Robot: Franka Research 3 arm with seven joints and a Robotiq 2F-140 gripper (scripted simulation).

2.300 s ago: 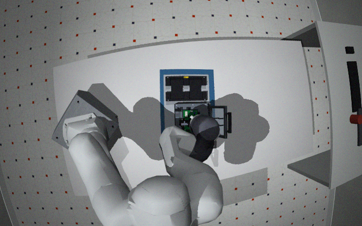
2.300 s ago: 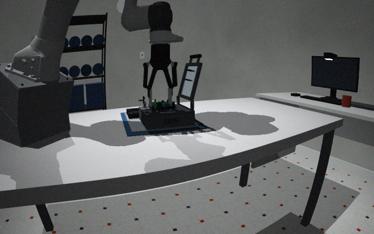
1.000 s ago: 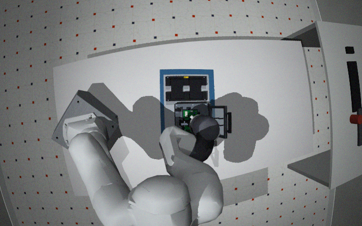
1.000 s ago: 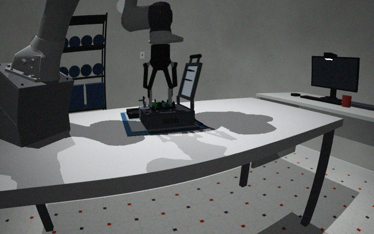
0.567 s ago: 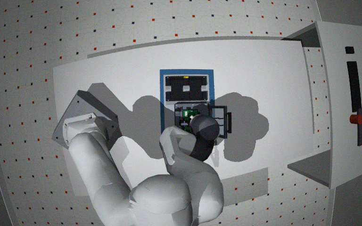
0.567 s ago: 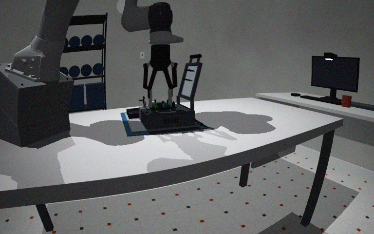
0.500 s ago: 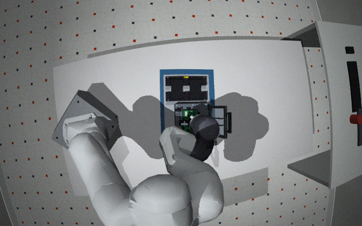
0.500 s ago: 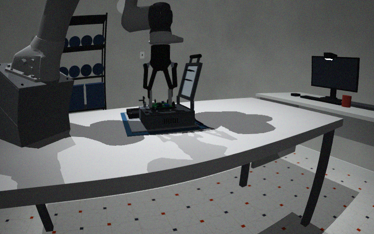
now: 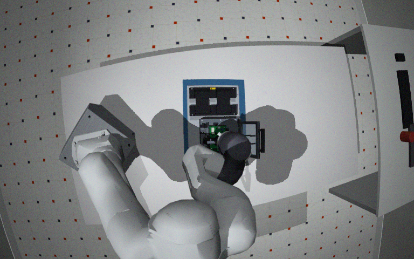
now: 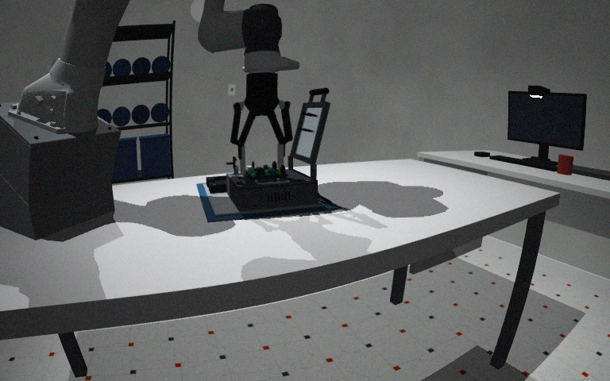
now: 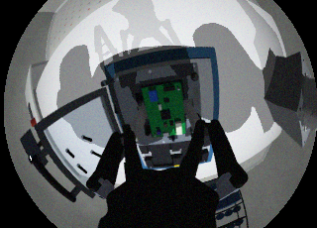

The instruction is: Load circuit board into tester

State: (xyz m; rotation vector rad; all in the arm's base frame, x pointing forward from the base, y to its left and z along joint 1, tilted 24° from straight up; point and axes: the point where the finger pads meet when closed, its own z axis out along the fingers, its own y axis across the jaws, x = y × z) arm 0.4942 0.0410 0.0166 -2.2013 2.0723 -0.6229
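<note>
The gripper [image 10: 260, 163] hangs straight down over the dark box that is the tester [image 10: 270, 190]. Its jaws are spread apart, one finger [image 10: 241, 158] on each side of the green board [image 10: 264, 171]. They hold nothing.

The green board lies flat in the open top of the tester, parts facing up. In the wrist view the board [image 11: 164, 111] sits in the middle of the tester, with a small white plug [image 11: 181, 129] on its corner at about 5 o'clock. I cannot tell if the pins go through its holes.

The lid [image 10: 309, 132] stands open and almost straight up. In the top view it is at 3 o'clock from the board.

The tester stands on a blue mat [image 9: 186, 96]. On the same mat, at 12 o'clock from the tester in the top view, is the black tray [image 9: 213, 101]. No board shows in it.

The mat is on a white table [image 10: 441, 188]. The arm stands on a grey block [image 10: 44, 183] at the table's 9 o'clock side in the outside view.
</note>
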